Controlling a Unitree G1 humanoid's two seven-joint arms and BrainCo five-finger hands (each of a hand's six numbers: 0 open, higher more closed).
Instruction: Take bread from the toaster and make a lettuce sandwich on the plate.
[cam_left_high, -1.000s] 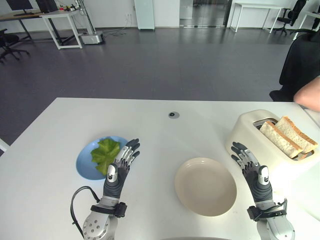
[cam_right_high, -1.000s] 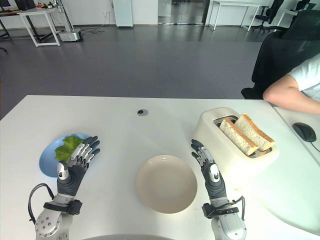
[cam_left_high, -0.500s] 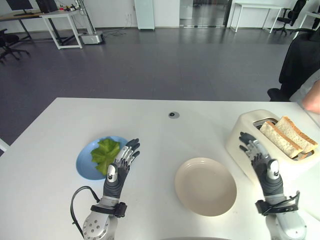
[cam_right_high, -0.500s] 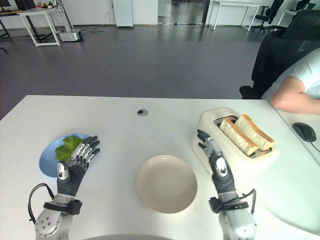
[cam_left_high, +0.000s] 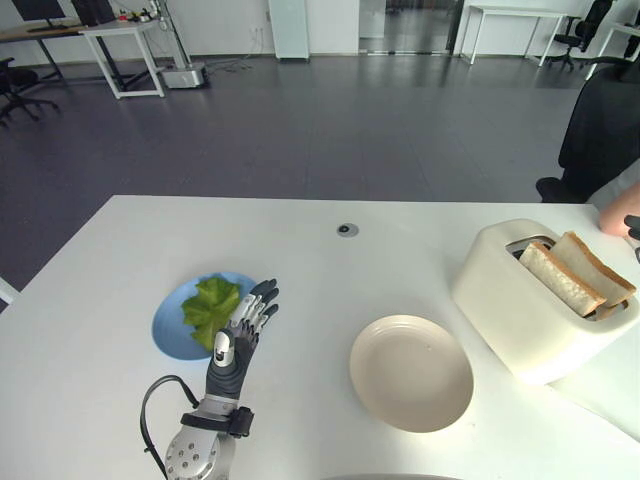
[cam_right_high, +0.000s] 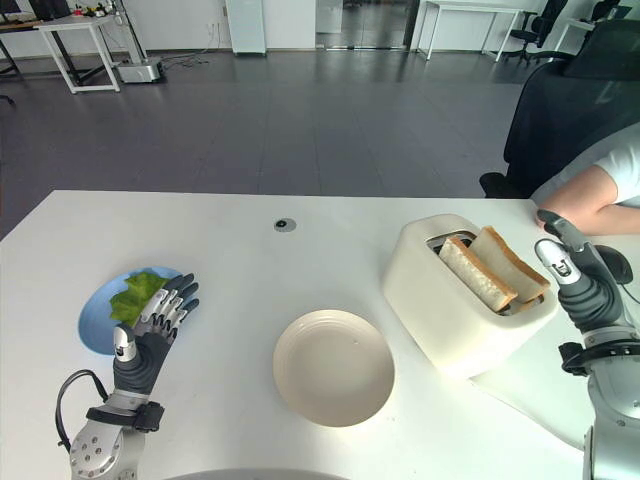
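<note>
Flanking the plate (cam_left_high: 411, 373): lettuce (cam_left_high: 210, 305) left, toaster (cam_left_high: 520, 310) with bread (cam_left_high: 560, 280) right.

Bare white tabletop (cam_right_high: 250, 270) runs between my left hand (cam_right_high: 150, 335), near the front left corner, and the cream box-shaped toaster (cam_right_high: 450, 310) by the right edge. Only the round cream ceramic plate (cam_right_high: 333, 368) near the front edge interrupts it. The round blue plate (cam_right_high: 95, 325) of green lettuce (cam_right_high: 135, 298) crowds my left fingertips. My right hand (cam_right_high: 575, 280) hovers just right of the toaster, whose two upright bread slices (cam_right_high: 490, 272) are open from above.
</note>
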